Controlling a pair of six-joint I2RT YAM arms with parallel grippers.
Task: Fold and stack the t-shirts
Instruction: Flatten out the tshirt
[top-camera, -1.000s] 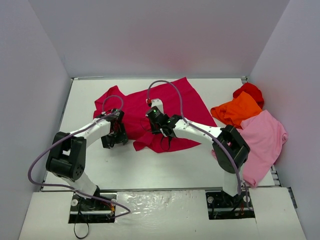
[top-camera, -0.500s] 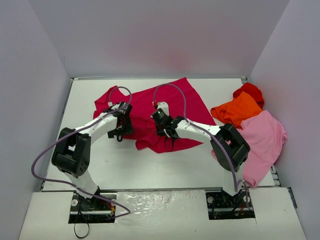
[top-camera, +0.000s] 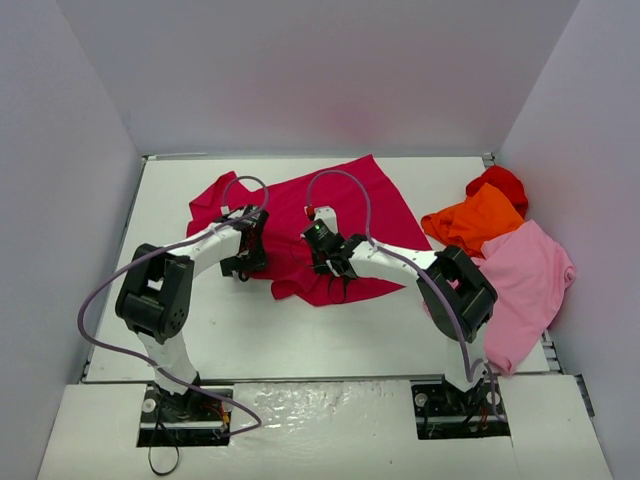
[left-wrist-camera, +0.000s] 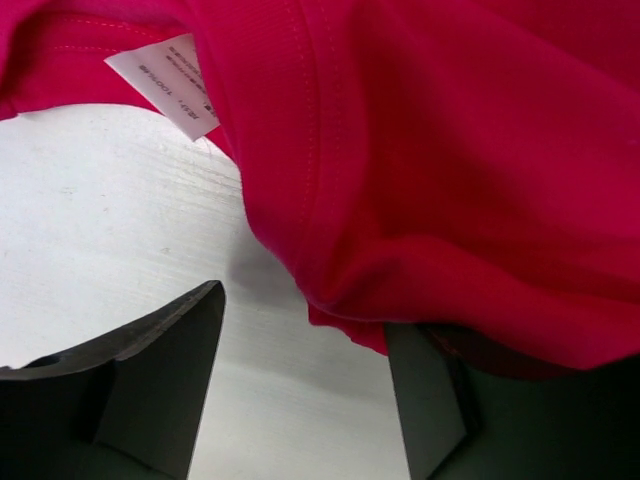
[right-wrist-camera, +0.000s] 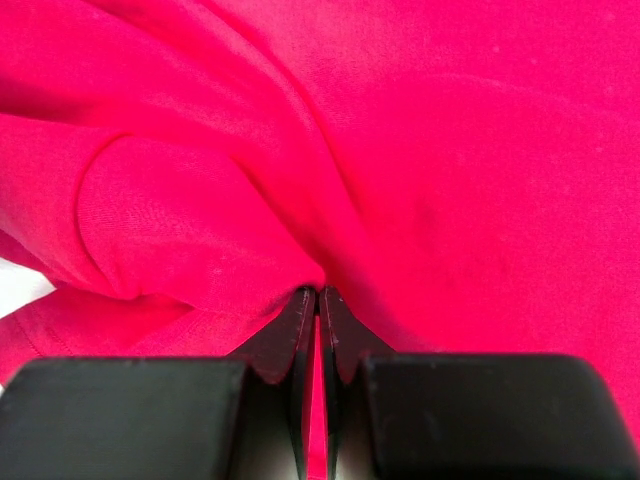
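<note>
Crimson cloth is caught in the right gripper (right-wrist-camera: 318, 292): its two black fingers are pressed together on a thin fold of the crimson t-shirt (right-wrist-camera: 450, 140), which bunches into soft ridges just ahead of the tips and fills the whole right wrist view. In the top view this grip sits near the garment's front edge, toward its middle.

The left gripper (left-wrist-camera: 302, 312) stands spread, its fingers apart with bare white desk (left-wrist-camera: 110, 210) showing between them. The shirt's stitched edge curls down over the inner side of the right-hand finger; whether it touches the finger cannot be told. A white label (left-wrist-camera: 165, 85) sticks out from under the cloth further ahead.

Seen from above, the crimson t-shirt lies spread across the middle and far part of the desk, rumpled along its near edge between the two arms. Well apart, at the desk's right side, the orange t-shirt (top-camera: 478, 220) lies crumpled, the bright red t-shirt (top-camera: 500, 183) just behind it and the light pink t-shirt (top-camera: 530, 275) just in front, spread toward the near right corner.
</note>
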